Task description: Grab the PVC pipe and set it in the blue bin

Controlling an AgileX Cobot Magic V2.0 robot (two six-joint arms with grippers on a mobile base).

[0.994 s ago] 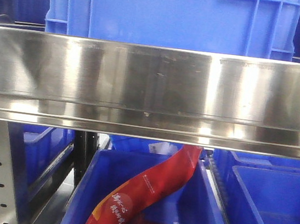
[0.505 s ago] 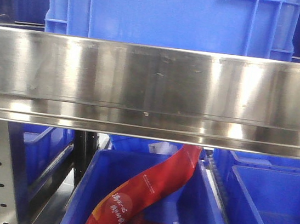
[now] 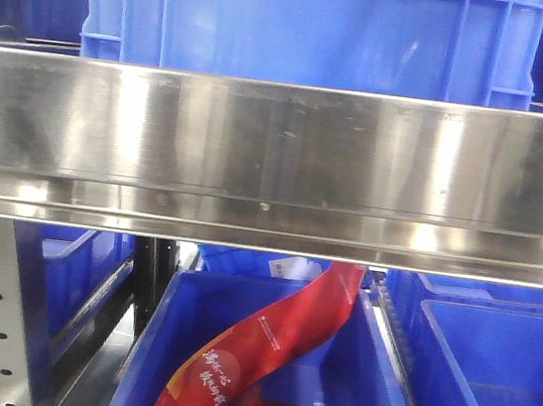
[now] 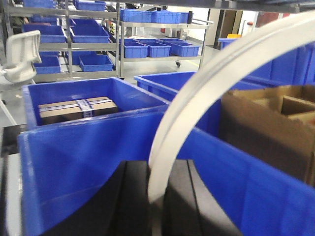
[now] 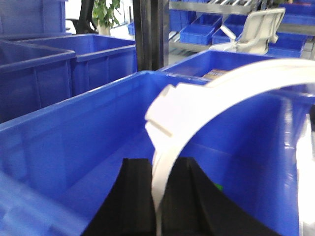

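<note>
Over blue bin: pipe clamped in both grippers, arcing up and rightward from each.

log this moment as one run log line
left gripper: shut on PVC pipe | right gripper: shut on pipe | pipe: bowed over blue bin | placed: no

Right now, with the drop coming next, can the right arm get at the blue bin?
Probably yes: the right gripper, shut on the pipe, looks to be above the bin's open inside, with nothing between.
</note>
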